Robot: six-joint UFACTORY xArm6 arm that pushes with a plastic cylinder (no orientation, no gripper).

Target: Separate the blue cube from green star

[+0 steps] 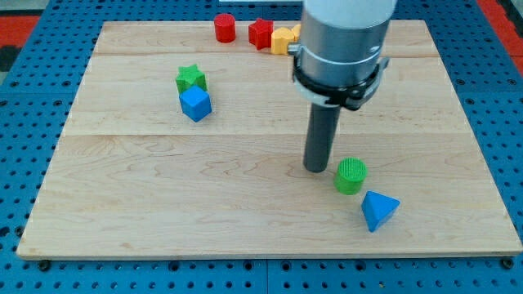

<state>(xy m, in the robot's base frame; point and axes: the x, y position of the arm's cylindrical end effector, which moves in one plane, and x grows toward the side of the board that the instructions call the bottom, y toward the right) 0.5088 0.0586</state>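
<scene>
The blue cube (196, 104) lies on the wooden board at the upper left of the view. The green star (190, 78) sits directly above it in the view and touches it. My tip (315, 168) rests on the board right of centre, far to the right of and below both blocks. It stands just left of a green cylinder (350, 175), close to it; whether they touch I cannot tell.
A blue triangular block (378, 209) lies below and to the right of the green cylinder. At the view's top edge stand a red cylinder (225, 27), a red block (261, 33) and a yellow block (283, 39), partly hidden by the arm. The wooden board (122, 196) sits on a blue pegboard.
</scene>
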